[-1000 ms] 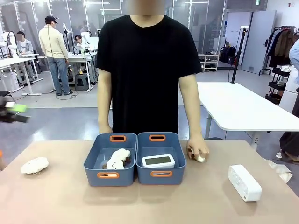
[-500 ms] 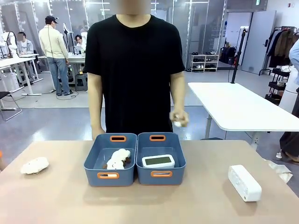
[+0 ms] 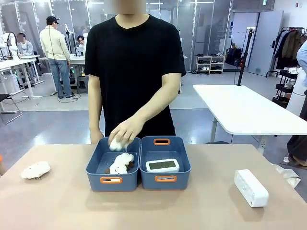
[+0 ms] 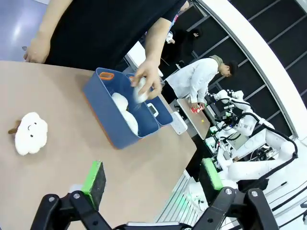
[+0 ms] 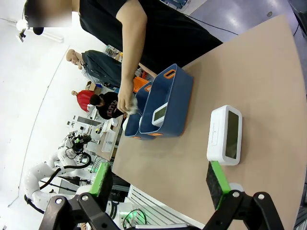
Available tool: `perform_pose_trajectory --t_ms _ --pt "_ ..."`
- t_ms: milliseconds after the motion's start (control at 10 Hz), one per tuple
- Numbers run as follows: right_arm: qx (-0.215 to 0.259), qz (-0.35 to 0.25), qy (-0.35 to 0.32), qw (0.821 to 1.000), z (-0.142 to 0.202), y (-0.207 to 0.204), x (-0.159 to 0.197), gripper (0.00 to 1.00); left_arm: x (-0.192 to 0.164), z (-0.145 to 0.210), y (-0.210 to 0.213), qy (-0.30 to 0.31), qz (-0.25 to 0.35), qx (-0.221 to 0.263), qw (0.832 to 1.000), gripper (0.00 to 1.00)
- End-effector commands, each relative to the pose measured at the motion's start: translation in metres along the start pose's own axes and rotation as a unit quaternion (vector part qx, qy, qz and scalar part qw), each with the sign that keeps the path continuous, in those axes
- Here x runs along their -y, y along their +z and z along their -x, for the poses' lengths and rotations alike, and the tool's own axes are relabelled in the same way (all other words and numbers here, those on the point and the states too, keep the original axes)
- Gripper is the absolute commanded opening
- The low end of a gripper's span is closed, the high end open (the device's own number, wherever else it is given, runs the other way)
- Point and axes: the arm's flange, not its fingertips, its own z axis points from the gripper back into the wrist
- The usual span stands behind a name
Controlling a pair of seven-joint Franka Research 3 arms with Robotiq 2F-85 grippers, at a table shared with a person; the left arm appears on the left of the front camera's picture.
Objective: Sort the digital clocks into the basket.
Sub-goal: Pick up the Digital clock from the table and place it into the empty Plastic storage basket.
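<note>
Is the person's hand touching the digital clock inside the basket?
Apart. The front view shows the hand over the neighbouring bin, while the clock lies in its own basket.

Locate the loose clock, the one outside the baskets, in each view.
Front: clock lower right, right of the baskets.
Left wrist: clock at centre, just beyond the baskets.
Right wrist: clock right of centre, nearer than the baskets.
Shared landmark: the baskets.

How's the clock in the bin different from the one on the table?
The clock in the bin sits in the right blue bin, screen facing the front camera. The clock on the table lies loose, angled, screen turned from that camera. Both are white rounded boxes.
</note>
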Motion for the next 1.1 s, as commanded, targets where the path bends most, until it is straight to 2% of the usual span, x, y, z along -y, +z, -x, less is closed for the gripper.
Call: perform_pose_trajectory --t_ms 0,100,200,300,400,500,600,800,900,1000 --pt "0.0 -0.004 0.003 1.0 0.001 0.0 -0.001 1.0 0.005 -0.004 0.001 0.005 -0.005 0.002 1.0 1.0" --pt "0.0 0.0 0.0 1.0 0.0 0.0 0.0 1.0 0.005 -0.004 0.001 0.005 -0.005 0.002 1.0 1.0" --pt "-0.018 0.078 0.077 0.994 -0.003 0.005 -0.018 1.0 0.005 -0.004 0.001 0.005 -0.005 0.002 1.0 1.0" --pt "-0.063 0.133 0.097 0.984 -0.015 -0.015 -0.031 1.0 0.005 -0.004 0.001 0.005 -0.005 0.002 1.0 1.0" --pt "-0.114 0.215 0.122 0.962 -0.019 -0.049 -0.039 1.0 0.005 -0.004 0.001 0.005 -0.005 0.002 1.0 1.0" --pt "-0.179 0.27 0.153 0.934 -0.013 -0.087 -0.044 1.0 0.005 -0.004 0.001 0.005 -0.005 0.002 1.0 1.0" --pt "-0.197 0.334 0.177 0.905 -0.005 -0.124 -0.046 1.0 0.005 -0.004 0.001 0.005 -0.005 0.002 1.0 1.0" --pt "-0.232 0.37 0.199 0.877 0.015 -0.164 -0.051 1.0 0.005 -0.004 0.001 0.005 -0.005 0.002 1.0 1.0" --pt "-0.244 0.392 0.213 0.861 0.036 -0.179 -0.052 1.0 0.005 -0.004 0.001 0.005 -0.005 0.002 1.0 1.0" --pt "-0.243 0.411 0.229 0.848 0.049 -0.199 -0.047 1.0 0.005 -0.004 0.001 0.005 -0.005 0.002 1.0 1.0"
